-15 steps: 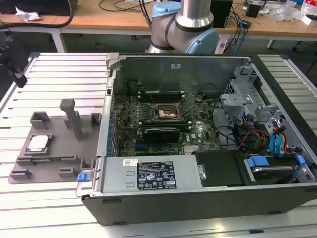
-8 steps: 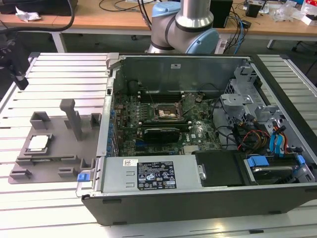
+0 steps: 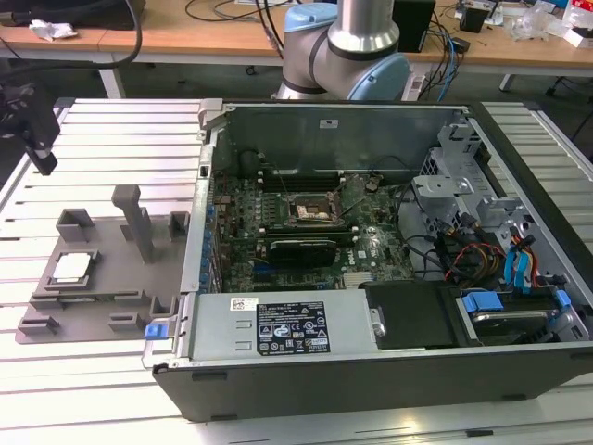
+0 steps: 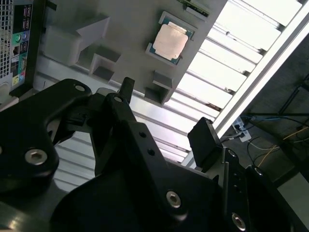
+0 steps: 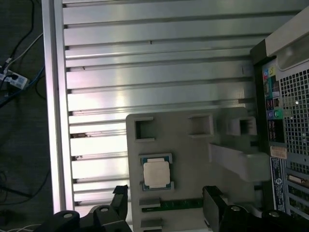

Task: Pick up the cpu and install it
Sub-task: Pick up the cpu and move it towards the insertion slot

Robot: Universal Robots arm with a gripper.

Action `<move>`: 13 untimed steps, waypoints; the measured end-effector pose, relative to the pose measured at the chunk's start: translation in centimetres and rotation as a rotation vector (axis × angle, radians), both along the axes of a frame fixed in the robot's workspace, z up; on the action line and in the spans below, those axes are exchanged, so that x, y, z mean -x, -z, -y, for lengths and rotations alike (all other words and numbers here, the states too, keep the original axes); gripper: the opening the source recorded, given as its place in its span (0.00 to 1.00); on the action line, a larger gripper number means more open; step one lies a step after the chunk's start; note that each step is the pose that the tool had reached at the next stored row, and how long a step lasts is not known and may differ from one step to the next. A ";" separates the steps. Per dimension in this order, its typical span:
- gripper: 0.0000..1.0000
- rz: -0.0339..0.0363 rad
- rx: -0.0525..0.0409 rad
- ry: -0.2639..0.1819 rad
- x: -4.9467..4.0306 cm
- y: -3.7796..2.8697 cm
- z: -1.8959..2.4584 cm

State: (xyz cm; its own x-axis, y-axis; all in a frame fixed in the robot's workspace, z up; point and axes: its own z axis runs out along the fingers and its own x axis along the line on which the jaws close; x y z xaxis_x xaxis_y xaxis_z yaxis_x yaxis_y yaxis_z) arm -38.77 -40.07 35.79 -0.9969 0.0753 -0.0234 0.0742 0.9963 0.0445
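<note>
A pale wooden workbench [image 3: 185, 42] runs across the back of the exterior view from ten to two o'clock. Loose black cables [image 3: 215, 13] loop on its top near twelve, and a crumpled white wad [image 3: 51, 30] lies at ten. A white leg [image 3: 113, 83] drops from the bench at eleven. In front, a slatted aluminium table [image 3: 102, 139] spreads from nine through six to three o'clock, its ribs bright with glare from above. In both wrist views the slats shine strongly. Beyond the table's edge rail [image 5: 53, 121] lies dark floor [image 5: 21, 154], where a white power strip [image 5: 12, 79] sits among thin cables.
</note>
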 end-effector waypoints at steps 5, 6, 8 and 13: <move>0.72 0.0001 0.0000 0.000 0.00 0.59 0.00; 0.72 0.0000 0.0000 0.000 0.00 0.68 0.00; 0.72 0.0000 0.0000 0.000 0.00 0.86 0.00; 0.72 0.0000 0.0000 0.000 0.00 1.54 0.00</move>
